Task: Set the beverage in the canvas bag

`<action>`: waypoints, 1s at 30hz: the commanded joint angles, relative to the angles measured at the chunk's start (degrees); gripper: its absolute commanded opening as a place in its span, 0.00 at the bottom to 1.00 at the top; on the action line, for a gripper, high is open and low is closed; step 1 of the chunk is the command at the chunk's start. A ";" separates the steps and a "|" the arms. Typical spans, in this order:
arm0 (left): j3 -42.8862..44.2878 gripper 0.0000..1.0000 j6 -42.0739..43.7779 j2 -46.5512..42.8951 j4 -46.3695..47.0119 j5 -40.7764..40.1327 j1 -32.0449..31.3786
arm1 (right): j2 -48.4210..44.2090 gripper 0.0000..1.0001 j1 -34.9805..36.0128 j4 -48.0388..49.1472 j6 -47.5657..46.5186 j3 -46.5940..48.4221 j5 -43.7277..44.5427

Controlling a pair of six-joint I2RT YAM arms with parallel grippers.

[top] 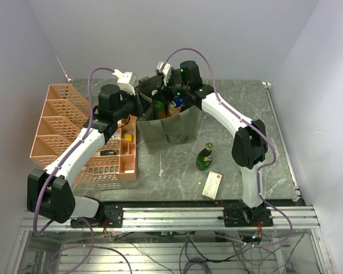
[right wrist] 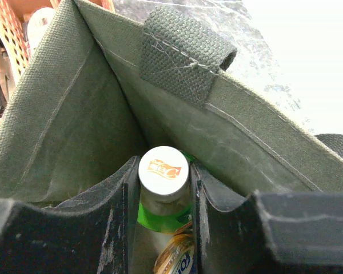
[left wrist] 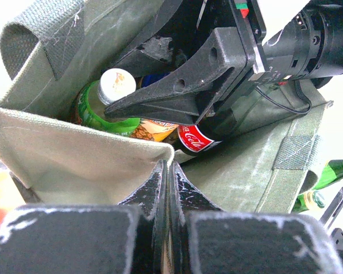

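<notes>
The olive-green canvas bag (top: pixel 167 132) stands open mid-table. My left gripper (top: pixel 139 106) is shut on the bag's left rim, and the left wrist view shows its tips (left wrist: pixel 168 165) pinching the fabric (left wrist: pixel 74 154). My right gripper (top: pixel 160 96) reaches into the bag from the right. In the right wrist view (right wrist: pixel 164 165) its fingers close on either side of a white-capped, green-labelled bottle (right wrist: pixel 160 217) standing inside the bag (right wrist: pixel 74 114). That bottle (left wrist: pixel 117 84) stands next to a Coca-Cola bottle (left wrist: pixel 194 138) and a yellow-labelled drink. Another green bottle (top: pixel 204 156) stands on the table right of the bag.
A salmon-pink lattice crate (top: pixel 68 128) sits left of the bag, close to my left arm. A white box (top: pixel 212 184) lies near the front edge. The white walls close in at the back and right.
</notes>
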 commanded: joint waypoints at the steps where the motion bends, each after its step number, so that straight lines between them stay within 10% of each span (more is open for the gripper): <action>1: 0.96 0.07 0.11 1.02 -1.75 1.22 0.56 | -0.35 0.05 -0.13 1.61 -3.06 -1.32 0.38; 30: 1.27 0.07 -0.44 0.11 -1.60 2.28 0.57 | -0.81 0.44 0.53 -3.05 -7.42 -0.14 1.68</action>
